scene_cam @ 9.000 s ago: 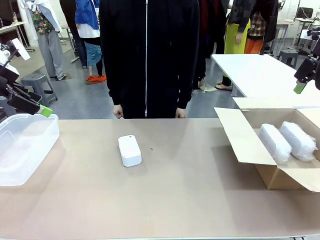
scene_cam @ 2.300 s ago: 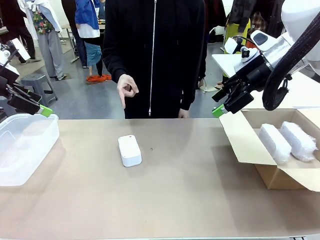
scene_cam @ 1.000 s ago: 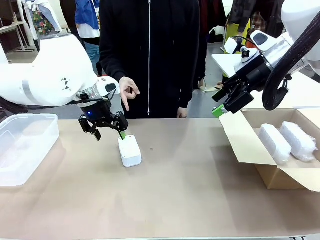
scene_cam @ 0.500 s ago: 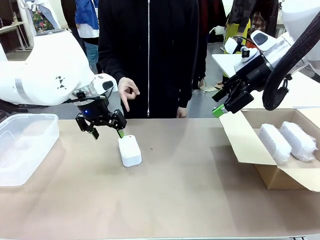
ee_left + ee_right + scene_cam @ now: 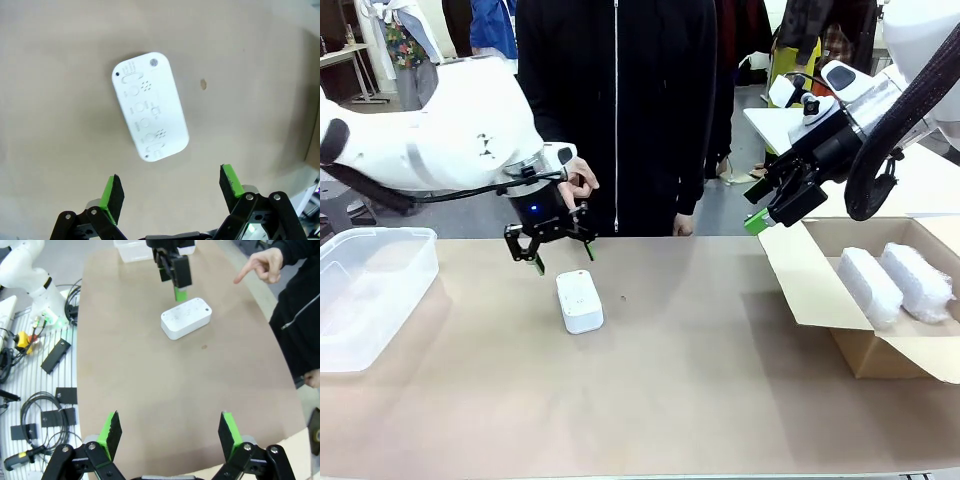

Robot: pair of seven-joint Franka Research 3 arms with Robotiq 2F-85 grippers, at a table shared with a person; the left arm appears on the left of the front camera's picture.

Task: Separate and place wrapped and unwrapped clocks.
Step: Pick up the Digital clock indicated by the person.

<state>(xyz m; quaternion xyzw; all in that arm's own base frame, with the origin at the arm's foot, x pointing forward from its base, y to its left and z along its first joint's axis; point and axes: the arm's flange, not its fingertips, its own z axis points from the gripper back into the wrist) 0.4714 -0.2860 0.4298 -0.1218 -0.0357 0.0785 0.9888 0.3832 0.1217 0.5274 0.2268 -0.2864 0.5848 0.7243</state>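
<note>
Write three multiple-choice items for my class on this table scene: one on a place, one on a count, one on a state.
1. Where is the bare white clock?
A. In the cardboard box
B. On the table
C. In the plastic tub

2. How many wrapped clocks lie in the cardboard box?
A. One
B. Two
C. Three

3. How is the left hand?
A. Open above the bare clock
B. Shut on the bare clock
C. Open inside the tub

Answers: 1 B, it lies flat on the brown table. 2 B, two bubble-wrapped bundles lie side by side. 3 A, its green-tipped fingers stand apart over the clock.
</note>
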